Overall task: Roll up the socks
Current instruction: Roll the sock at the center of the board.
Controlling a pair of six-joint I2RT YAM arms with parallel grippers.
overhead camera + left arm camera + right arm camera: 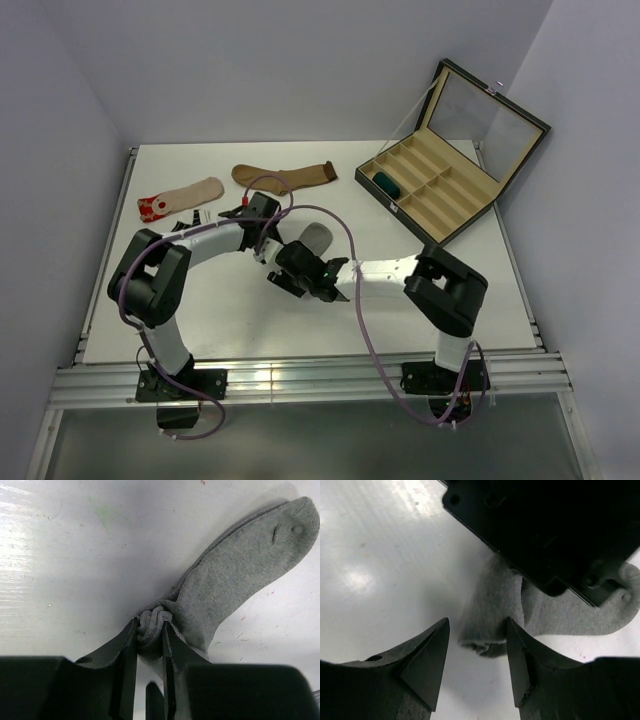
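The grey sock (240, 575) is being pinched at its bunched end by the fingers of the left gripper (150, 630), near the middle of the table (230, 320). The right gripper (478, 622) is being held with its 2 fingers spread, the sock's folded edge lying just beyond them. A rolled teal sock (386, 184) is being kept in the open box (450, 170) at the far right.

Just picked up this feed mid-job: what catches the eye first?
Both arms meet mid-table over the grey sock, whose bunched end the left gripper pinches while the right gripper stands open beside it. At the far right an open compartment box holds one dark teal roll.
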